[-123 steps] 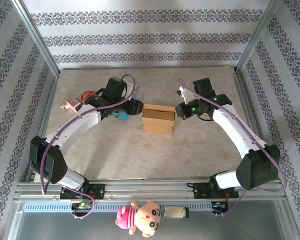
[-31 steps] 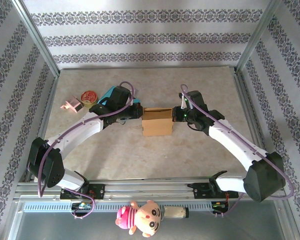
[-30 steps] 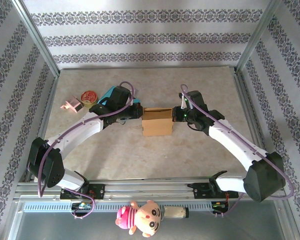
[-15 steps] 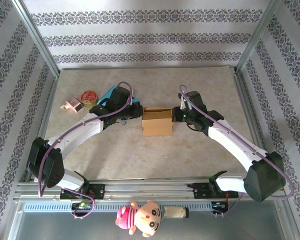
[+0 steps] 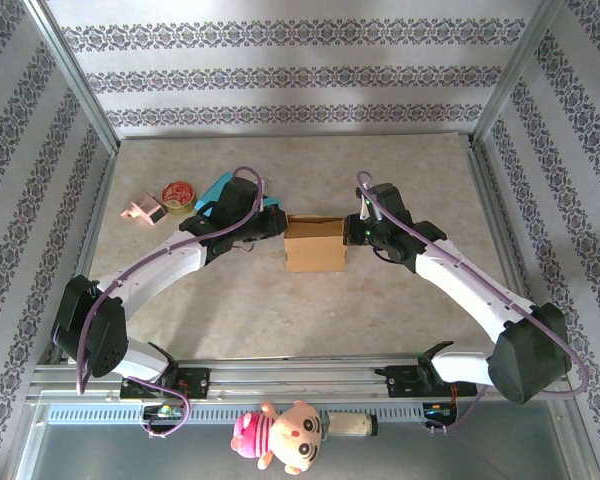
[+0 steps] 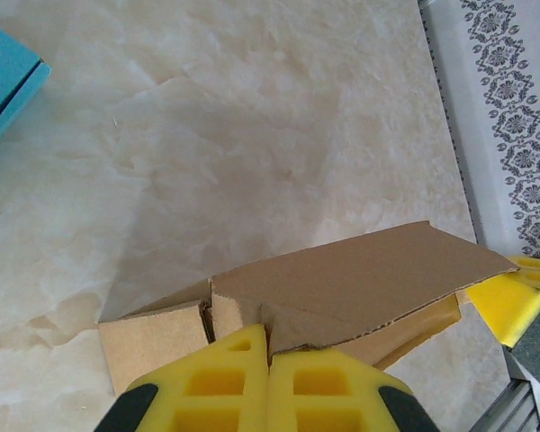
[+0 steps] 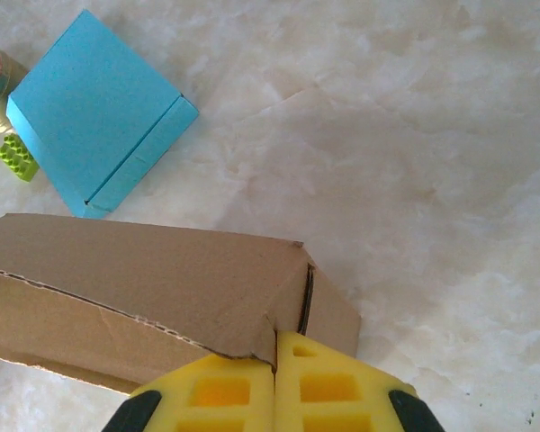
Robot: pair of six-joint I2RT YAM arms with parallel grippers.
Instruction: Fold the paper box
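Two claws flank the box (image 5: 314, 243) in the top view: we see it between the left claw (image 5: 278, 224) and the right claw (image 5: 350, 228), one at each end. At the left wrist, the left claw's fingers (image 6: 229, 360) are pressed together, the box touching their tips. At the right wrist, the right claw's fingers (image 7: 319, 369) are likewise closed against the box's corner. We cannot tell whether either pinches card. A blue box (image 7: 94, 148) lies beyond, to the left.
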